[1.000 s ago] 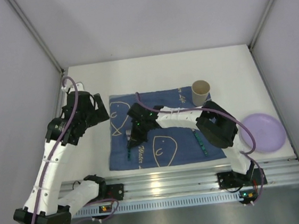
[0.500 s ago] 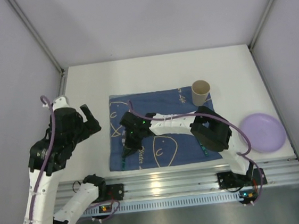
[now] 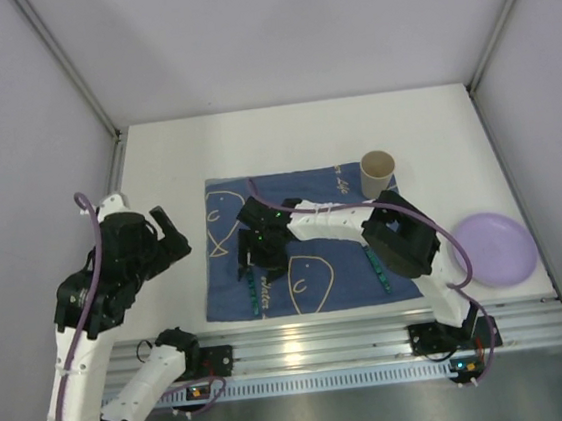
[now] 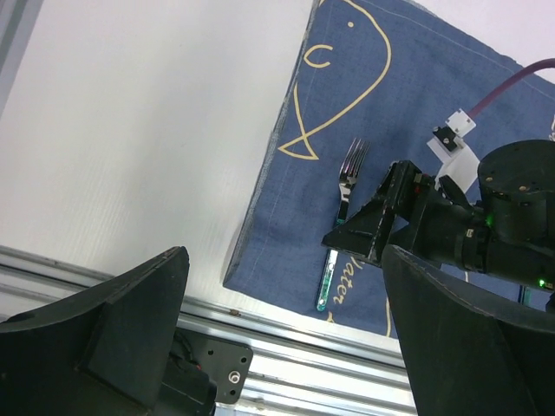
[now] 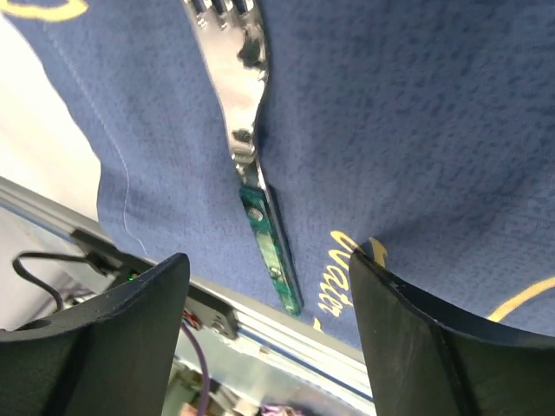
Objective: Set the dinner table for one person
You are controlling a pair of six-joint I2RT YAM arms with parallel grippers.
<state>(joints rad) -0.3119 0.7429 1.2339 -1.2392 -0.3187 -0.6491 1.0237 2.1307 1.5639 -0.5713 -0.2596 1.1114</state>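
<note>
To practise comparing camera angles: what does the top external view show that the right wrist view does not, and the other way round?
Only the top external view shows the paper cup, the purple plate and a second green-handled utensil on the cloth's right side. Only the right wrist view shows the metal tines of the fork. Both show the fork's green handle, the blue cloth and the dinner table.

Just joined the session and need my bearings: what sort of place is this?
Probably a robot test cell, not a real dining room: a white table with a metal rail along its near edge, plain grey panel walls closing it in, and a fork laid on a blue cloth.
</note>
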